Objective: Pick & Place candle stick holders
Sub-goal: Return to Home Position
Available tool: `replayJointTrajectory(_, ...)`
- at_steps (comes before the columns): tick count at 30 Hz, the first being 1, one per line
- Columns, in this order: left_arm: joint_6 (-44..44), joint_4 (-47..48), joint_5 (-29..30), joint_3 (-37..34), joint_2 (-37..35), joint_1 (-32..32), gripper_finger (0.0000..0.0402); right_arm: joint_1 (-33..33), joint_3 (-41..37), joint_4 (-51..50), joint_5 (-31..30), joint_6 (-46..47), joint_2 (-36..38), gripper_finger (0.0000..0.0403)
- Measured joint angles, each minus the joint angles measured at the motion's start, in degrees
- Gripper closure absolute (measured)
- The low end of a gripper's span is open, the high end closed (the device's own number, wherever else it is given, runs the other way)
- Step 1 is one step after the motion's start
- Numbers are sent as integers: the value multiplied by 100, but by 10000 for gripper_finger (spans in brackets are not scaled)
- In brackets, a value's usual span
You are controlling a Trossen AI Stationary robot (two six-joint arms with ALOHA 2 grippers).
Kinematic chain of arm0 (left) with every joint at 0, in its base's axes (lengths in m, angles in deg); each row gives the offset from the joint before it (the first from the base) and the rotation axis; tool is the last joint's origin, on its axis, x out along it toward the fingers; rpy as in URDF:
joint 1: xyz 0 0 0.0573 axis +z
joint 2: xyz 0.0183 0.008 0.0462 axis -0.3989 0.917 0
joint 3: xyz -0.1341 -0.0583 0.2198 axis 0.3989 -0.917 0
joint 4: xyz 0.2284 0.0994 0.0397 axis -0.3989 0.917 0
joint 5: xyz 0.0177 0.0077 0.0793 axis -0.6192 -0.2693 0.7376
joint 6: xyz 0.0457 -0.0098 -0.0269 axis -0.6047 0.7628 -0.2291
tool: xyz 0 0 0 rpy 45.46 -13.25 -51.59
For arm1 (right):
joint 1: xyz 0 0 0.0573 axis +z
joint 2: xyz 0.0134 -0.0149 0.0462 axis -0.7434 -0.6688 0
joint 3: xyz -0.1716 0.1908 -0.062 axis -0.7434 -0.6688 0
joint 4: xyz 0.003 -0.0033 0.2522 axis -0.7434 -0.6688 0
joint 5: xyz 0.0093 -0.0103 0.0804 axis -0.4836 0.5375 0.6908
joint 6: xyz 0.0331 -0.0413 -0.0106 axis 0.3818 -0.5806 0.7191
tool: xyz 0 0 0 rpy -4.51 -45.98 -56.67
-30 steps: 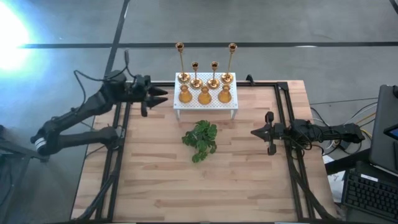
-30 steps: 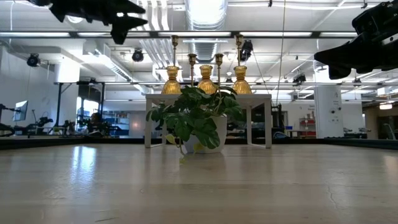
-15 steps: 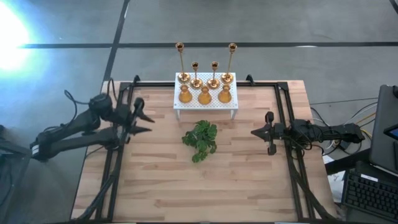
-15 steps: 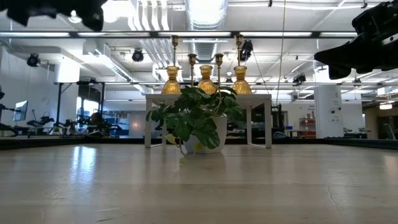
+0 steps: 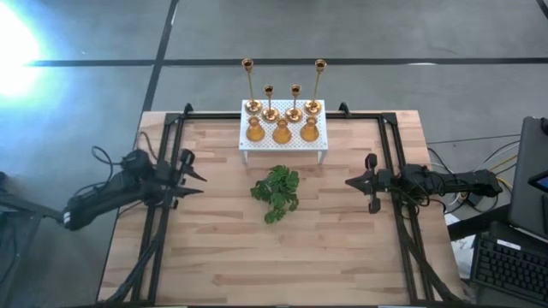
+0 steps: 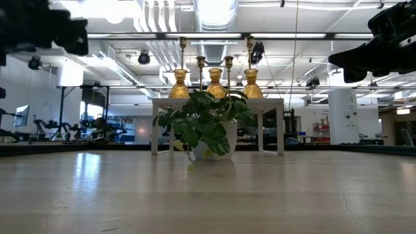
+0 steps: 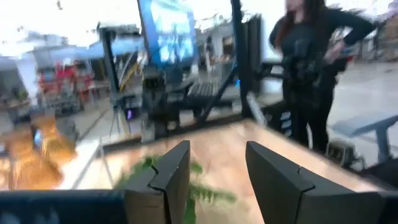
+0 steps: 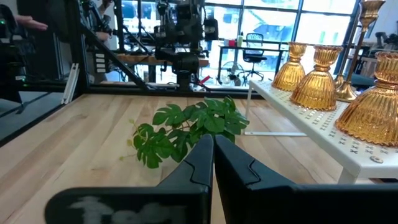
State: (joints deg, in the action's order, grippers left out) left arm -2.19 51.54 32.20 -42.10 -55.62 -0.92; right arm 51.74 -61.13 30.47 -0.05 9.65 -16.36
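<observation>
While both arms sit out at the sides, all seven holders (image 5: 282, 118) stand on the stand (image 5: 282, 149) at the far middle of the worktop (image 5: 282, 257): three squat ones in front, two short stems and two tall stems behind. Plant (image 5: 276, 193) sits just in front of the stand, apart from it. Left gripper (image 5: 197, 177) hovers over the worktop's left edge, fingers (image 7: 168, 180) spread apart, holding nothing. Right gripper (image 5: 349, 181) hovers near the right edge, fingers (image 8: 199, 162) pressed together, empty. Both point toward the plant.
</observation>
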Motion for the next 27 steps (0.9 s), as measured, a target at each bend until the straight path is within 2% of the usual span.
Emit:
replayJointTrajectory(5, -116, -164, -52, -251, -64, -57, 241, 0, 1, -2, 2, 0, 1, 394)
replayJointTrajectory(9, -266, -312, -14, -467, -64, -390, 241, 0, 0, -2, 2, 2, 0, 394)
replayJointTrajectory(16, -891, -739, 748, -840, -69, -1346, 241, -1, 1, 2, 2, 1, 2, 394)
replayJointTrajectory(21, -1419, -831, 1033, -905, -67, -1916, 241, 0, 0, 2, 2, 2, 2, 394)
replayJointTrajectory(27, -483, -705, 2083, -907, -69, -1975, 241, 0, 2, 0, 2, 1, 1, 394)
